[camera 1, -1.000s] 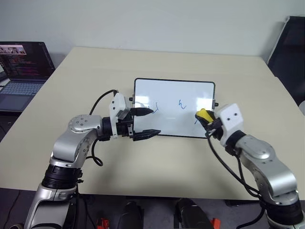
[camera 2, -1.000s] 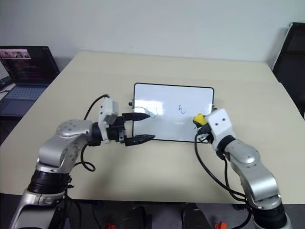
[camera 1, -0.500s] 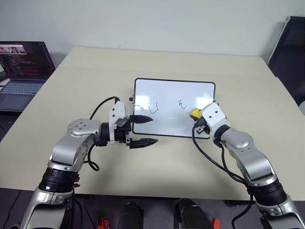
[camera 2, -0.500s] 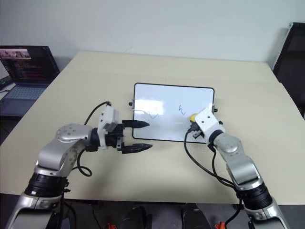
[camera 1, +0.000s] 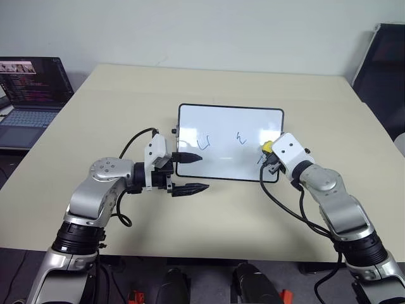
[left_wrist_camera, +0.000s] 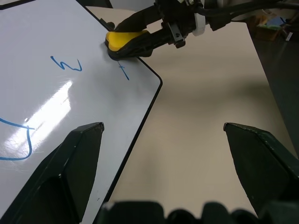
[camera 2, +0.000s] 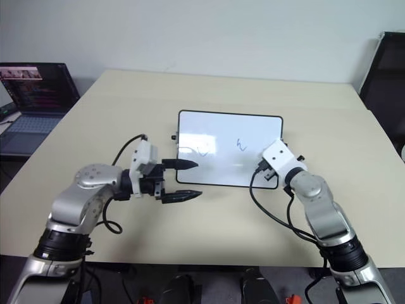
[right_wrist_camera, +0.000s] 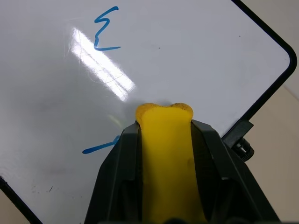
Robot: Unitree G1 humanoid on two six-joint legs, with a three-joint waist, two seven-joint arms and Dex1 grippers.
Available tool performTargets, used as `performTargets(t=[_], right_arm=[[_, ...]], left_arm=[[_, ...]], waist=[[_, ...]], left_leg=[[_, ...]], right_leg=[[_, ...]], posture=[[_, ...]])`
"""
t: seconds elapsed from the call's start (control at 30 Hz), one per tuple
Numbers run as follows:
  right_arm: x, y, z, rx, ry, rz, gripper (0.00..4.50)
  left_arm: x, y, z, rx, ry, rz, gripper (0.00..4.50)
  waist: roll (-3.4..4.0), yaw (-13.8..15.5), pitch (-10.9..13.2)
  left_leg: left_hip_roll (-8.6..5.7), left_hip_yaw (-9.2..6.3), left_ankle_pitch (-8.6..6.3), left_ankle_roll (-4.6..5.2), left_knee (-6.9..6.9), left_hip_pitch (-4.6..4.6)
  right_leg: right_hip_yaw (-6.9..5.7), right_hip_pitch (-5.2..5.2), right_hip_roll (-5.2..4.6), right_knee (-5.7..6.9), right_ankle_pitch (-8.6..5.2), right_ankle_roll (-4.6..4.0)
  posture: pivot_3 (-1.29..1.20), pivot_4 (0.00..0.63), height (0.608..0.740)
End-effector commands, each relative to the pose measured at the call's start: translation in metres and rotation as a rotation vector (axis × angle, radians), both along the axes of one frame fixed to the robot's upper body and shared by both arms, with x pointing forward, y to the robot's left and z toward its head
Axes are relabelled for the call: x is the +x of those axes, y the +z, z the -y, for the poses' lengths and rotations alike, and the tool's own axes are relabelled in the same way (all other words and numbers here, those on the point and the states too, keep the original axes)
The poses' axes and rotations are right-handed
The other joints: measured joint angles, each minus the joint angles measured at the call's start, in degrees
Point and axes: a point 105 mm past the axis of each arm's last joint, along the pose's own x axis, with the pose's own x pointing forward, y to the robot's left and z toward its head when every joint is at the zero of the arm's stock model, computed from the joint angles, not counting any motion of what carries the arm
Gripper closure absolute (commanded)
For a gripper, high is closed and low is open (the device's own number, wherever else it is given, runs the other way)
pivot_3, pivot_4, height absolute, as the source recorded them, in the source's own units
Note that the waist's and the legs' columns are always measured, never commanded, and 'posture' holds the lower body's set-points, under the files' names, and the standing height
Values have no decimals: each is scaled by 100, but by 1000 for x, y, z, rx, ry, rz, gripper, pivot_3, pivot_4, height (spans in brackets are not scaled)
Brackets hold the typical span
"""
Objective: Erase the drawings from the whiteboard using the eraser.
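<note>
Centrally on the table [camera 1: 126, 88] lies one whiteboard [camera 1: 228, 126] bearing three blue drawings [camera 1: 241, 137]. One yellow eraser [right_wrist_camera: 166, 154] sits clamped in the right gripper [right_wrist_camera: 164, 133], pressed to the board's right edge. Left gripper [camera 1: 190, 172] hovers at the board's lower left corner, jaws spread wide, empty.

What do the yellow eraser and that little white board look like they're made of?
The eraser looks like soft matte foam: its yellow end bulges between the right gripper's fingers. The whiteboard looks glossy, probably coated plastic or metal, since light glares off it; its thin black frame looks plastic.
</note>
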Motion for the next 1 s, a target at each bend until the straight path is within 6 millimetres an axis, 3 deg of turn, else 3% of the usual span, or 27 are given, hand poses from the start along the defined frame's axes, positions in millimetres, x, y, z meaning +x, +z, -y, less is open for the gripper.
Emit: performTargets(t=[0.03,0.17,0.3,0.37,0.43,0.73,1.0], right_arm=[[-15,-23,-10,-48,86,-119,3392],[-20,-25,-13,-105,118,-124,3393],[3,6,8,-119,-58,62,3393],[8,12,17,-122,-104,92,3393],[6,7,19,-127,-98,63,3395],[-28,-32,-14,-163,143,-157,3398],[-14,-4,2,-123,24,-19,3398]], left_arm=[[-1,14,7,-8,-25,57,0],[-1,16,8,-8,-26,59,0],[-1,18,11,-9,-30,58,0],[-1,19,12,-10,-30,58,0],[-1,20,13,-10,-31,58,0],[-1,23,14,-13,-29,59,0],[-1,21,11,-16,-11,46,0]], waist=[[0,-2,0],[0,-6,0],[0,-8,0],[0,-3,0],[-1,7,0],[-2,-14,-1],[-2,-8,0]], left_leg=[[0,0,0,0,-1,0],[0,0,0,0,-1,0],[-1,0,1,0,4,0],[-2,0,1,0,10,-1],[-2,1,1,0,12,-1],[0,1,1,0,3,-1],[-2,1,1,0,14,-1]], right_leg=[[0,0,0,0,0,0],[0,-1,0,0,0,0],[1,-2,0,0,4,-1],[2,-2,-1,0,8,0],[2,-1,-1,-1,8,1],[2,-2,0,-3,6,1],[3,-2,-1,-1,8,1]], posture=[[0,150,740],[0,150,740],[0,150,740],[0,150,740],[0,150,740],[0,150,740],[0,150,740]])
